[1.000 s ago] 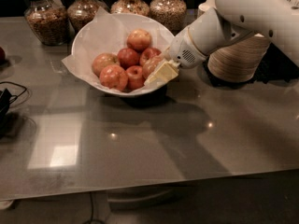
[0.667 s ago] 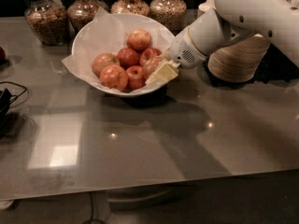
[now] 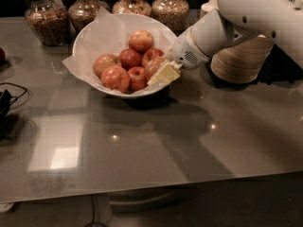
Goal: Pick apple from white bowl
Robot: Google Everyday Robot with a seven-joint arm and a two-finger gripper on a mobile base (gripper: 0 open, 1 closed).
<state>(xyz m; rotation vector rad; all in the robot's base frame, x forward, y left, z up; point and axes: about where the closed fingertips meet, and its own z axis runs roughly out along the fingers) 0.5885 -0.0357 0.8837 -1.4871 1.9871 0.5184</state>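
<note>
The white bowl (image 3: 161,25) stands at the back middle of the grey table, lined with crinkled white paper (image 3: 102,25). It holds several apples. A large orange-yellow, red-blushed apple (image 3: 152,65) lies at the bowl's right side, partly hidden behind my gripper. Smaller red apples (image 3: 130,58) lie in the middle, and paler ones lie at the top (image 3: 141,40) and left (image 3: 106,63). My gripper (image 3: 163,74), cream-coloured, reaches in over the bowl's right rim from the white arm (image 3: 213,32) and is against that apple's front right side.
Several glass jars of grain (image 3: 45,18) line the back edge behind the bowl. A stack of off-white disposable bowls (image 3: 241,56) stands behind the arm. Black cables (image 3: 9,103) lie at the left edge. The table's front edge (image 3: 142,188) runs across the bottom.
</note>
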